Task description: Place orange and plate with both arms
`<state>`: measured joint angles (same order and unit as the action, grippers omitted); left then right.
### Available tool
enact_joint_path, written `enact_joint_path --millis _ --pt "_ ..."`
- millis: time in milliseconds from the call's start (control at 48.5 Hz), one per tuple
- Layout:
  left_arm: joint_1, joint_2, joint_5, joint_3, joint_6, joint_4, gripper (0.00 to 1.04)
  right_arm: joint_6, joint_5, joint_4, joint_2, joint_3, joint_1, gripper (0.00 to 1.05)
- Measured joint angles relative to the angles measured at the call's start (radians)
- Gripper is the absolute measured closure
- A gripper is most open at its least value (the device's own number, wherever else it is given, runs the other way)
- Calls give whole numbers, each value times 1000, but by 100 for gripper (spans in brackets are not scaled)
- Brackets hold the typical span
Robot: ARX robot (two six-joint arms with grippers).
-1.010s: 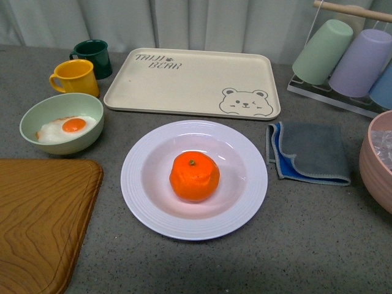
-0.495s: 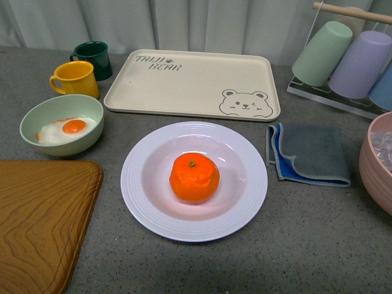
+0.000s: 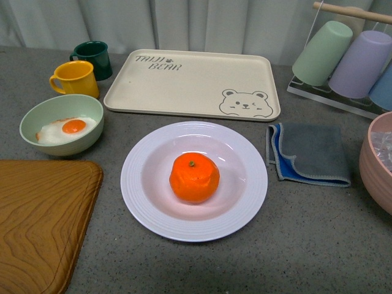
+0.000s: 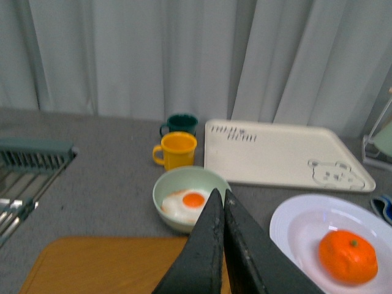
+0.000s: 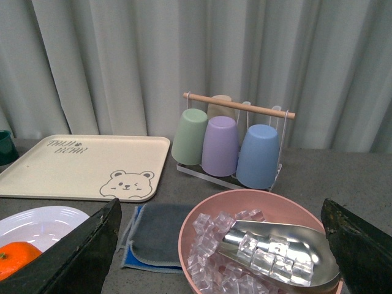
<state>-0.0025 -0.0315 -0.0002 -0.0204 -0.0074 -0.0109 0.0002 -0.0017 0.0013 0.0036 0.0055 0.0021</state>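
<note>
**Orange sits in the white plate on the grey table**

We see the orange (image 3: 194,177) resting in the middle of the white plate (image 3: 139,190), its green stem spot facing up. The plate lies on the grey table (image 3: 300,245), just in front of the beige bear tray (image 3: 190,79). A pale green bowl (image 3: 58,142) holding a fried egg stands to the plate's left, and a folded grey and blue cloth (image 3: 309,152) lies to its right. The left gripper (image 4: 222,202) has its fingers pressed together, gripping nothing. The right gripper (image 5: 220,211) is spread wide, with a pink bowl of ice (image 5: 202,228) showing between its fingers.
</note>
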Motion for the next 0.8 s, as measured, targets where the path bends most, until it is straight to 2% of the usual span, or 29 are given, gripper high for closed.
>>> enact_joint_path --millis 144,350,577,659,721,762,804 --pt "0 26 0 0 0 8 101 0 0 0 0 0 0 9" --pt "0 27 0 0 0 10 57 0 0 0 0 0 0 9" --pt "0 27 0 0 0 10 22 0 0 0 0 0 0 9" --pt "0 27 0 0 1 10 5 0 0 0 0 0 0 9" --pt "0 27 0 0 2 10 7 0 0 0 0 0 0 9" --pt "0 27 0 0 3 10 7 -57 30 13 0 0 14 9" --pt "0 27 0 0 3 10 7 -237 93 42 11 0 65 9"
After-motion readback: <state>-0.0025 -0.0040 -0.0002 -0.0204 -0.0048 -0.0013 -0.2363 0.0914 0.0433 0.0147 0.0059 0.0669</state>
